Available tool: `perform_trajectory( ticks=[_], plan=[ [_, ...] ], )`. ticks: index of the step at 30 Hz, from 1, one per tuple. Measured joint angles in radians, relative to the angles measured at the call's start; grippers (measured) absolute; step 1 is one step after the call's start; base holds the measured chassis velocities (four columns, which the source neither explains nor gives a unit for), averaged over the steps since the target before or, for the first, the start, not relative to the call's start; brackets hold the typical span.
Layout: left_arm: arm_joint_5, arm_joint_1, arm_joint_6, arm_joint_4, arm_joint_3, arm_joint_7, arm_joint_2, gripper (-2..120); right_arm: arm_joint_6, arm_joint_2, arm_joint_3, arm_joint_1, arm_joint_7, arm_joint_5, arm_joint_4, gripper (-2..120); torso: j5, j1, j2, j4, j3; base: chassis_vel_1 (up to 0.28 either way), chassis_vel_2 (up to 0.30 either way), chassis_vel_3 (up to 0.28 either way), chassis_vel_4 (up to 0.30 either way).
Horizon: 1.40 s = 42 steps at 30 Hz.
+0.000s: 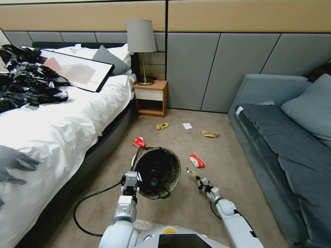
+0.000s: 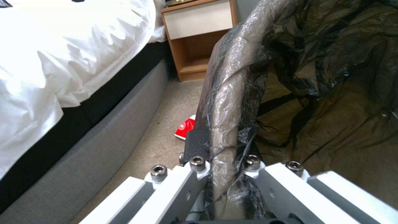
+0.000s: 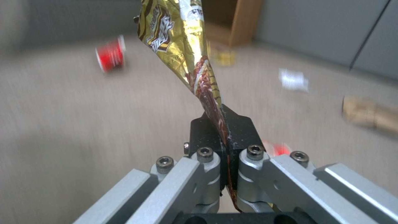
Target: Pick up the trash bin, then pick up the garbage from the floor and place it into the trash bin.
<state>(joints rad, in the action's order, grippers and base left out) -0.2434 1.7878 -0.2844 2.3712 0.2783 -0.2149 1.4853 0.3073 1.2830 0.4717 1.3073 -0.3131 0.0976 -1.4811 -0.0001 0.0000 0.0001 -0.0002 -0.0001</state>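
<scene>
My left gripper [image 1: 132, 179] is shut on the left rim of the trash bin [image 1: 157, 172], a round bin lined with a black bag, held tilted above the carpet. The left wrist view shows the bag-wrapped rim [image 2: 232, 109] pinched between the pads. To the bin's right, my right gripper [image 1: 201, 184] is shut on a gold-and-brown wrapper [image 3: 178, 37] that sticks up from its pads [image 3: 207, 130]. Garbage lies on the floor beyond: a red packet [image 1: 139, 142], a red-and-white packet [image 1: 197, 161], a yellow wrapper [image 1: 162, 126], a white paper scrap [image 1: 187, 125] and a brown paper bag [image 1: 210, 134].
A bed with white sheets [image 1: 51, 131] runs along the left, with a heap of black plastic bags [image 1: 27, 79] on it. A blue-grey sofa [image 1: 286, 144] lines the right. A wooden nightstand [image 1: 150, 98] with a lamp stands against the wall. A black cable [image 1: 86, 203] loops out from my left arm.
</scene>
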Motion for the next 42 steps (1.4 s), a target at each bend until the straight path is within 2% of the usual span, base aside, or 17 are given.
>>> perform_trajectory(
  ticks=[1, 3, 5, 6, 8, 11, 13, 15, 16, 20, 23, 25, 26, 28, 31, 42],
  plan=[
    [0.000, 0.000, 0.000, 0.000, 0.000, 0.000, 0.000, 0, 0.000, 0.000, 0.000, 0.000, 0.000, 0.000, 0.000, 0, 0.0000, 0.000, 0.000, 0.0000, 0.000, 0.000, 0.000, 0.000, 0.000],
    [0.002, -0.002, 0.000, -0.006, -0.001, 0.001, -0.002, 0, 0.007, -0.002, -0.007, 0.023, 0.004, 0.038, -0.089, 0, 0.0003, 0.000, 0.000, 0.0000, 0.000, 0.000, 0.000, 0.000, 0.000],
    [0.004, -0.005, -0.001, -0.015, -0.006, 0.003, -0.004, 0, 0.011, -0.005, -0.023, 0.048, 0.004, 0.089, -0.245, 0, -0.0002, 0.000, 0.000, 0.0004, 0.000, 0.000, 0.000, 0.000, 0.000],
    [0.004, -0.005, -0.001, -0.015, -0.006, 0.003, -0.004, 0, 0.011, -0.005, -0.023, 0.048, 0.004, 0.089, -0.245, 0, -0.0002, 0.000, 0.000, 0.0004, 0.000, 0.000, 0.000, 0.000, 0.000],
    [0.004, -0.007, -0.001, -0.025, -0.010, 0.004, -0.005, 0, 0.008, -0.008, -0.041, 0.066, -0.001, 0.118, -0.370, 0, 0.0001, 0.000, 0.000, 0.0002, 0.000, 0.000, 0.000, 0.000, 0.000],
    [0.004, -0.008, -0.002, -0.030, -0.011, 0.005, -0.005, 0, 0.003, -0.011, -0.055, 0.075, -0.009, 0.130, -0.439, 0, -0.0003, 0.000, 0.000, 0.0002, 0.000, 0.000, 0.000, 0.000, 0.000],
    [0.005, -0.008, -0.002, -0.032, -0.011, 0.005, -0.006, 0, -0.005, -0.019, -0.085, 0.090, -0.019, 0.139, -0.546, 0, 0.0000, 0.000, 0.000, 0.0003, 0.000, 0.000, 0.000, 0.000, 0.000],
    [0.005, -0.009, -0.002, -0.032, -0.011, 0.005, -0.006, 0, -0.006, -0.022, -0.094, 0.094, -0.023, 0.143, -0.572, 0, -0.0002, 0.000, 0.000, 0.0002, 0.000, 0.000, 0.000, 0.000, 0.000],
    [0.006, -0.009, -0.002, -0.034, -0.011, 0.006, -0.005, 0, -0.009, -0.029, -0.119, 0.105, -0.042, 0.157, -0.627, 0, 0.0002, 0.000, 0.000, 0.0002, 0.000, 0.000, 0.000, 0.000, 0.000],
    [0.006, -0.010, -0.002, -0.036, -0.012, 0.006, -0.005, 0, -0.018, -0.050, -0.173, 0.129, -0.099, 0.206, -0.716, 0, 0.0000, 0.000, 0.000, 0.0001, 0.000, 0.000, 0.000, 0.000, 0.000],
    [0.006, -0.010, -0.002, -0.036, -0.012, 0.006, -0.004, 0, -0.022, -0.057, -0.187, 0.134, -0.109, 0.215, -0.726, 0, 0.0000, 0.000, 0.000, 0.0001, 0.000, 0.000, 0.000, 0.000, 0.000],
    [0.006, -0.011, -0.002, -0.036, -0.013, 0.006, -0.001, 0, -0.041, -0.107, -0.264, 0.153, -0.140, 0.241, -0.748, 0, 0.0002, 0.000, 0.000, 0.0000, 0.000, 0.000, 0.000, 0.000, 0.000],
    [0.006, -0.011, -0.002, -0.036, -0.013, 0.006, -0.001, 0, -0.041, -0.107, -0.264, 0.153, -0.140, 0.241, -0.748, 0, 0.0002, 0.000, 0.000, 0.0000, 0.000, 0.000, 0.000, 0.000, 0.000],
    [0.005, -0.011, -0.002, -0.037, -0.015, 0.006, 0.003, 0, -0.042, -0.146, -0.320, 0.161, -0.151, 0.209, -0.721, 0, 0.0002, 0.000, 0.000, 0.0003, 0.000, 0.000, 0.000, 0.000, 0.000],
    [0.004, -0.012, -0.002, -0.037, -0.015, 0.006, 0.004, 0, -0.039, -0.161, -0.345, 0.167, -0.154, 0.182, -0.699, 0, 0.0001, 0.000, 0.000, 0.0003, 0.000, 0.000, 0.000, 0.000, 0.000],
    [0.003, -0.016, -0.002, -0.040, -0.014, 0.007, 0.007, 0, 0.000, -0.136, -0.391, 0.191, -0.166, 0.107, -0.589, 0, 0.0001, 0.000, 0.000, 0.0002, 0.000, 0.000, 0.000, 0.000, 0.000]
  ],
)
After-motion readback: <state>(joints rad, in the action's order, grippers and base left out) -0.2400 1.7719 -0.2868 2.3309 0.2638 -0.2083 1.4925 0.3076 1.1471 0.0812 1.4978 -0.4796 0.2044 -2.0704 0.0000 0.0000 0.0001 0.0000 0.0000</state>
